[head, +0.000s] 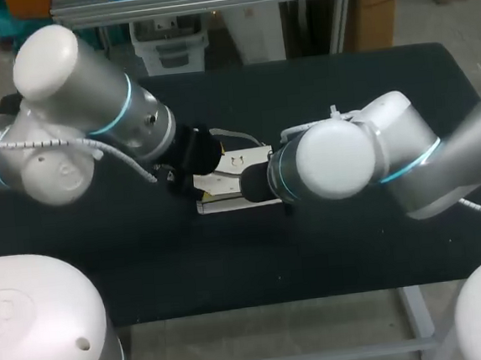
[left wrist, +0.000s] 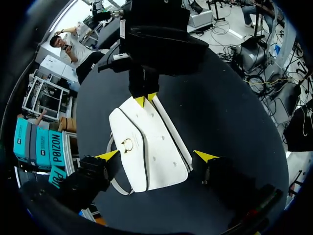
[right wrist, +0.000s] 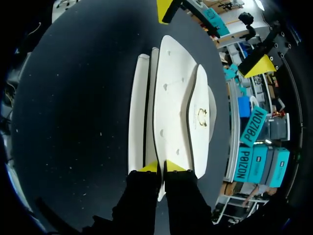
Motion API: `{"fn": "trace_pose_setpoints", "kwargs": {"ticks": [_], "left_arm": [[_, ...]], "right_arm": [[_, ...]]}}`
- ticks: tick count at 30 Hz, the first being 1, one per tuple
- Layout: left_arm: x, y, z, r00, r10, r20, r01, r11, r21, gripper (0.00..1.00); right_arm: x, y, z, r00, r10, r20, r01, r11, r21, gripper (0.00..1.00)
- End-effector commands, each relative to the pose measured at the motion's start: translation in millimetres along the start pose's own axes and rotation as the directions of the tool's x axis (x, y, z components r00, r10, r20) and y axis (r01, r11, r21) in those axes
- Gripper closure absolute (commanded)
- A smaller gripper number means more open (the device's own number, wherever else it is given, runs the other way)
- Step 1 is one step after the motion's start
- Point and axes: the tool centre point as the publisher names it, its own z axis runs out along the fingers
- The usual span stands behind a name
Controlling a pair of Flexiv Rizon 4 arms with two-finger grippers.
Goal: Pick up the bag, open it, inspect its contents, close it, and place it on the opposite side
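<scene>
White bag flat on the black desk, about at its middle and well away from every edge. Flap side up, flap lying down over the front, a small gold clasp on it. A white strap looping out from under the body on the flap's side, and a narrow white band of the bag running along the other long side. At one short end, the right tool, fingers almost together, clamped on the thin edge of the bag from both sides, with a sliver of white showing between the yellow tips. Toward the other end, the left tool, fingers wide apart, both yellow tips still up above the bag, which is not between them; neither tip touches it. Seen from above, the left arm in from the desk's left side and the right arm in from its right, meeting over the middle and covering most of the bag, only a pale patch showing between them.
</scene>
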Motion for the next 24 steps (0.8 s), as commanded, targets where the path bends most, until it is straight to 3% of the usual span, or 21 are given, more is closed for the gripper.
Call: {"fn": "trace_pose_setpoints", "kwargs": {"ticks": [1,6,8,15,24], "left_arm": [[5.5,1,12,0.985,0.018,0.174,-0.021,1.000,0.012,0.02],[-2.9,8,19,0.981,0.018,0.192,-0.022,1.000,0.015,0.01],[-5.5,10,22,0.982,0.012,0.190,-0.015,1.000,0.017,0.20],[-12.0,18,31,0.983,-0.007,0.182,0.000,0.999,0.037,0.34],[-13.1,24,45,0.979,0.005,0.205,-0.016,0.998,0.054,0.31]], "right_arm": [[1.3,0.2,1,1.000,0.000,0.003,0.000,1.000,-0.002,1.00],[1.3,0.2,1,1.000,0.000,0.003,0.000,1.000,-0.002,1.00],[1.3,0.2,1,1.000,0.000,0.003,0.000,1.000,-0.002,1.00],[1.3,0.2,1,1.000,0.000,0.003,0.000,1.000,-0.002,1.00],[1.3,0.2,1,1.000,0.000,0.003,0.000,1.000,-0.002,1.00]]}}
